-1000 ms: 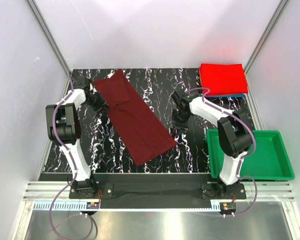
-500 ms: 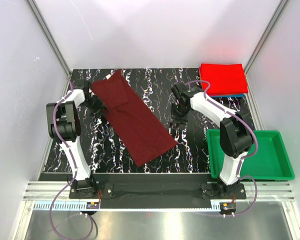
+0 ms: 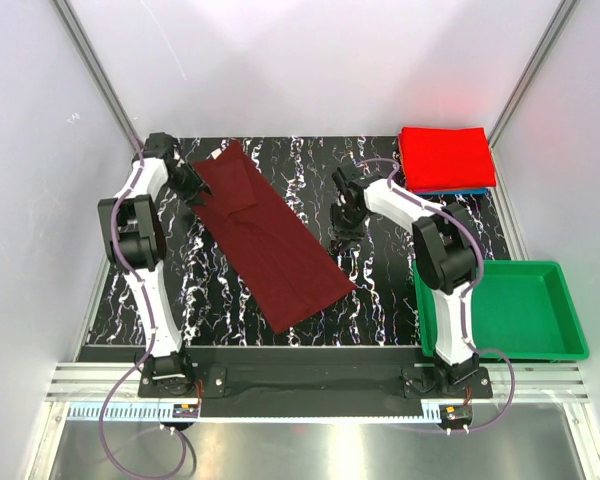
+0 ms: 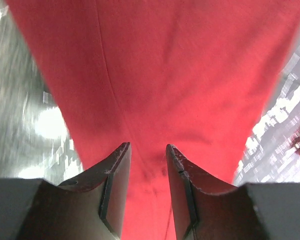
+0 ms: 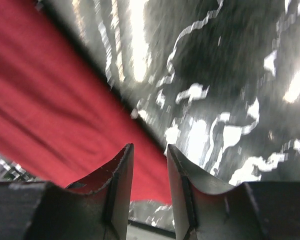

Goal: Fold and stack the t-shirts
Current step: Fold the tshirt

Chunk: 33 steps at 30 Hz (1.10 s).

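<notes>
The dark maroon t-shirt [image 3: 270, 235] lay as one long folded strip across the black marbled worktop [image 3: 380, 290]. Its long axis ran on a slant, from the near end by the middle of the worktop to the far-left corner. A green tray [image 3: 540, 320] sat at the near right. Just to the right of the strip's middle, the right hand [image 3: 344, 225] hung over bare worktop beside the long edge, fingers slightly spread and holding nothing. Farther back, the left hand [image 3: 192, 187] was at the strip's far-left end and was the nearer of the two to the cloth, its fingers also a little apart. Its wrist view showed mostly cloth, so contact could not be judged. At the far right lay the folded bright red t-shirt [image 3: 445, 155], with the blue t-shirt [image 3: 458, 190] showing only as a thin edge beneath it.
</notes>
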### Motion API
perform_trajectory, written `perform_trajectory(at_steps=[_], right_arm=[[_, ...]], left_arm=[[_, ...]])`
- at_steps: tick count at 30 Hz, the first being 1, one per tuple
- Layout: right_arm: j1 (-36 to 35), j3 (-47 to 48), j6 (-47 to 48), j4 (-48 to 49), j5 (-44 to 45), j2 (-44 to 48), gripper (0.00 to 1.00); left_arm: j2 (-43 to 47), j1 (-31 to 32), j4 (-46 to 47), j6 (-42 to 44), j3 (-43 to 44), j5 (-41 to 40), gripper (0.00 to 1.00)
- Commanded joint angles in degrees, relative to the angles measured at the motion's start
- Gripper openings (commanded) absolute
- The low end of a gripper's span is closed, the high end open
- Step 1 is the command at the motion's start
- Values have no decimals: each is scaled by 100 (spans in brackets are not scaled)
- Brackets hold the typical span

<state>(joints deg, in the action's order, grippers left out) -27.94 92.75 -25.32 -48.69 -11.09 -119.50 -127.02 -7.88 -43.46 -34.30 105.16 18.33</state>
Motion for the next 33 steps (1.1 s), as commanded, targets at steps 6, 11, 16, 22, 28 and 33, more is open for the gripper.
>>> perform_trajectory(at_steps=[6, 11, 16, 22, 28, 33], right_arm=[[79, -107, 107, 368, 46, -92, 40], [70, -1300, -666, 842, -138, 365, 38], [-123, -2076, -1456, 1221, -288, 1077, 38], [-414, -1962, -1327, 774, -403, 1482, 38], [-379, -1962, -599, 316, -156, 1930, 41], [-142, -2138, -9, 342, -472, 2019, 44]], left_arm=[[-1017, -21, 356, 126, 865, 268, 41], [-1404, -12, 478, 144, 1401, 487, 44], [-1589, 14, 751, 65, 1999, 1066, 47], [15, 6, 322, 564, 651, 401, 50], [2125, 295, 312, 750, -1847, -724, 53], [4040, 753, 627, 101, -4287, -692, 56]])
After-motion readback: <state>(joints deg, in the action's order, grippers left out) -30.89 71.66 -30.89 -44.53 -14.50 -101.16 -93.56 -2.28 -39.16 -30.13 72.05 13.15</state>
